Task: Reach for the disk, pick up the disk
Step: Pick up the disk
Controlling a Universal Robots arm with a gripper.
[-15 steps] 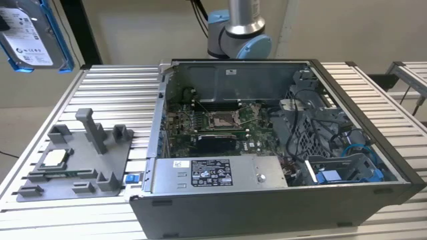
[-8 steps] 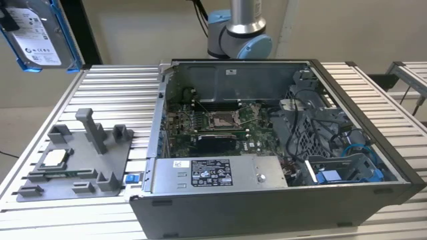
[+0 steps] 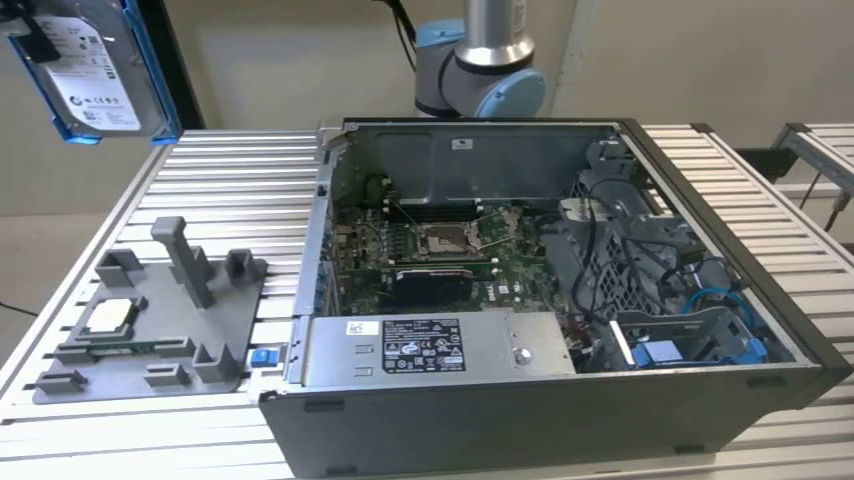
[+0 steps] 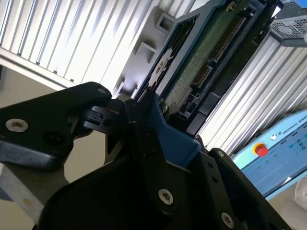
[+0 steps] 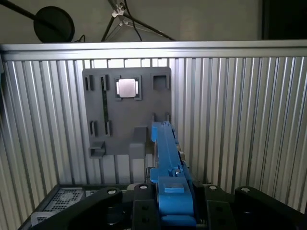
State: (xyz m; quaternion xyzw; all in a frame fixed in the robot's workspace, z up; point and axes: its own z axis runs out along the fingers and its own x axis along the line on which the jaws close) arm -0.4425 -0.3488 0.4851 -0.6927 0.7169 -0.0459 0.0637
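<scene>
The disk (image 3: 94, 75), silver with a white label and a blue rail frame, hangs upright high above the table at the exterior view's far left. In the first wrist view the disk (image 5: 168, 158) shows edge-on, its blue rail clamped in my gripper (image 5: 170, 194) between the black fingers (image 5: 120, 201). In the second wrist view my gripper (image 4: 144, 120) is shut on the disk (image 4: 192, 72), whose green circuit-board side and connector face the camera. The disk touches nothing below it.
A grey fixture plate (image 3: 147, 330) with posts and a small silver chip (image 3: 110, 315) lies on the ribbed aluminium table (image 3: 227, 180) beneath the disk. The open computer case (image 3: 534, 300) stands at the exterior view's right, with a blue bay piece (image 3: 661, 355) inside.
</scene>
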